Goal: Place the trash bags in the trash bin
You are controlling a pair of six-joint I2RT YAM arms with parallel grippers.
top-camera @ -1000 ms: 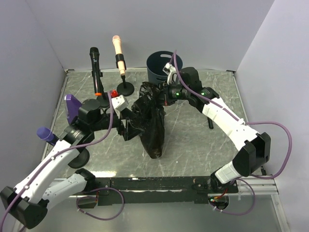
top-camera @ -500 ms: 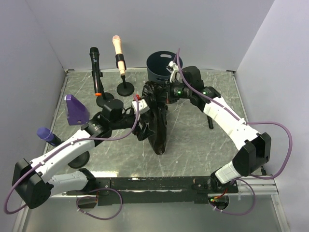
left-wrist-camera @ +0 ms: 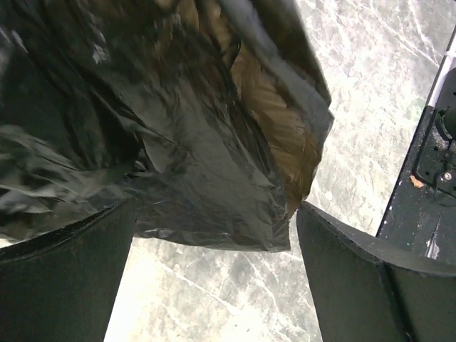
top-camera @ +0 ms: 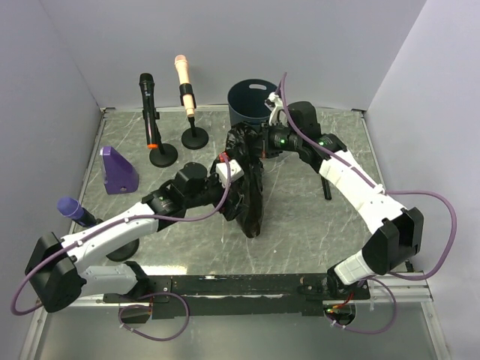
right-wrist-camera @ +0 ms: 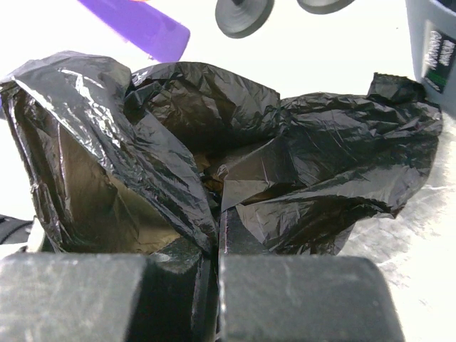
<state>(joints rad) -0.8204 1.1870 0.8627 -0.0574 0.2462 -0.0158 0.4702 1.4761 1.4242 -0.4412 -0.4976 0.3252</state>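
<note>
A black trash bag [top-camera: 246, 191] hangs crumpled over the middle of the table. My right gripper [top-camera: 259, 144] is shut on its top edge and holds it up; in the right wrist view the film [right-wrist-camera: 214, 142] bunches out from between the closed fingers [right-wrist-camera: 299, 299]. My left gripper [top-camera: 234, 180] is open at the bag's left side; the left wrist view shows the bag [left-wrist-camera: 178, 142] above and between the spread fingers [left-wrist-camera: 356, 278], with table below. The dark blue-grey trash bin [top-camera: 253, 102] stands at the back, just behind the right gripper; its corner shows in the right wrist view [right-wrist-camera: 434, 50].
Two microphones on round black bases stand at back left: a black one [top-camera: 148, 97] and a peach one [top-camera: 184, 82]. A purple wedge [top-camera: 118, 170] lies at left, and a purple-headed microphone [top-camera: 72, 209] near the left arm. A small black stand [top-camera: 326, 187] is right of centre.
My left arm has swung right and forward, bringing its open gripper up against the bag's left side. My right gripper has moved the bag's top slightly toward the bin.
</note>
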